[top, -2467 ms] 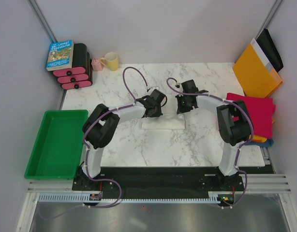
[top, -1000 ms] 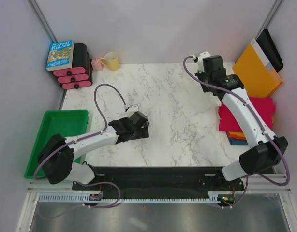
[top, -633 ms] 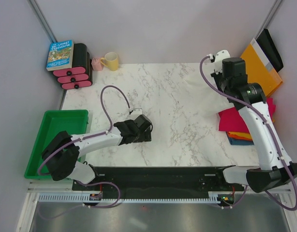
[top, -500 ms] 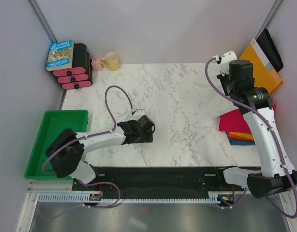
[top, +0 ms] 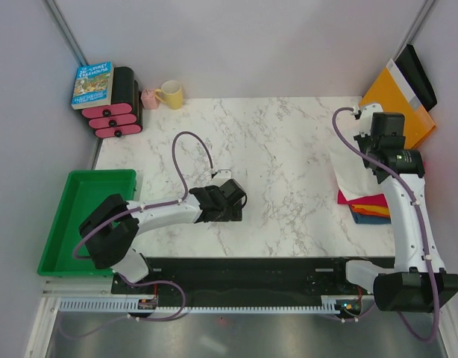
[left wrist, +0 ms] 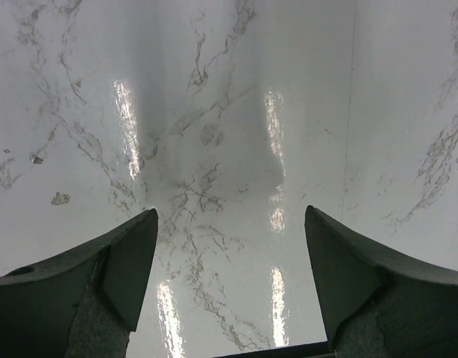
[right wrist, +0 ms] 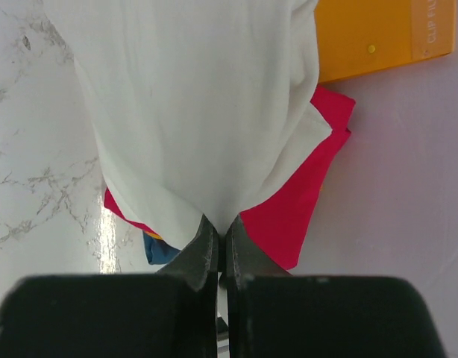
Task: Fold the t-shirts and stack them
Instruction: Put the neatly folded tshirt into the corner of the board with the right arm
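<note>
Nearest the arm bases, the left gripper [left wrist: 230,224] sits low over the front middle of the table [top: 289,149]. Its jaws are spread wide with nothing between them, and only bare marbled tabletop shows in the gap. To its left a green tray [top: 65,224] lies alongside the table's edge.

Further back on the right side, the right gripper [right wrist: 218,242] is raised above the table with its jaws pinched tight on a bunched edge of the white shirt [right wrist: 199,112]. The shirt hangs from that pinch in a long wrinkled sheet. From above, it drapes down over the left part of the pile of folded shirts at the right edge of the table.

Under it the red shirt [right wrist: 292,201] is the top of that pile, and its right side sticks out past the white cloth. Below the red one a thin strip of the orange shirt [top: 380,209] shows, with the blue shirt [right wrist: 158,252] at the bottom (only a corner peeks out in the wrist view).

Past the pile, an orange-yellow envelope [top: 393,108] leans in the far right corner. In the far left corner stand a yellow mug [top: 170,94] and a blue book [top: 92,83], well apart from both grippers.
</note>
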Robot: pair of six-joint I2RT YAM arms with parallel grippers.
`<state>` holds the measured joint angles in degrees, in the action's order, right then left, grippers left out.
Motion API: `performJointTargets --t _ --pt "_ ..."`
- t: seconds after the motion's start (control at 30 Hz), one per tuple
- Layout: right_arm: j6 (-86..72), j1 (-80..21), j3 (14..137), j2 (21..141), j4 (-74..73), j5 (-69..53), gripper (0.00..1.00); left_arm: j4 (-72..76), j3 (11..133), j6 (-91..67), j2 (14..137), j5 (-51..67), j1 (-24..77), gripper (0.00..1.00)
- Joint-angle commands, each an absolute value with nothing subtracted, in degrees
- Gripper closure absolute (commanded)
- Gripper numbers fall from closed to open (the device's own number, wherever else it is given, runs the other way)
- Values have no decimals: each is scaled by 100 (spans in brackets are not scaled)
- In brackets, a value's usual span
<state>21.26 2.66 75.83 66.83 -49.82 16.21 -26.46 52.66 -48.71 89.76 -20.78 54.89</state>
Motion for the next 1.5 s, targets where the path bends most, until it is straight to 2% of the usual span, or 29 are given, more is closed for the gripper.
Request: performJointTargets --t 0.0,0.4,0.8,1.47 --pt "2048 492 7313 6513 -4562 1345 100 -2549 5414 -5054 9018 -2162 5546 14" --pt "1986 1827 6592 6618 -3964 767 100 -2540 5432 -4957 9097 -2171 5537 14" --pt "2153 3321 6574 7312 -3419 18 100 -2549 5766 -4843 9404 -2057 5546 14" --pt "1977 3683 7383 8868 -2532 -167 100 -2619 5871 -4931 9554 -1969 5642 14"
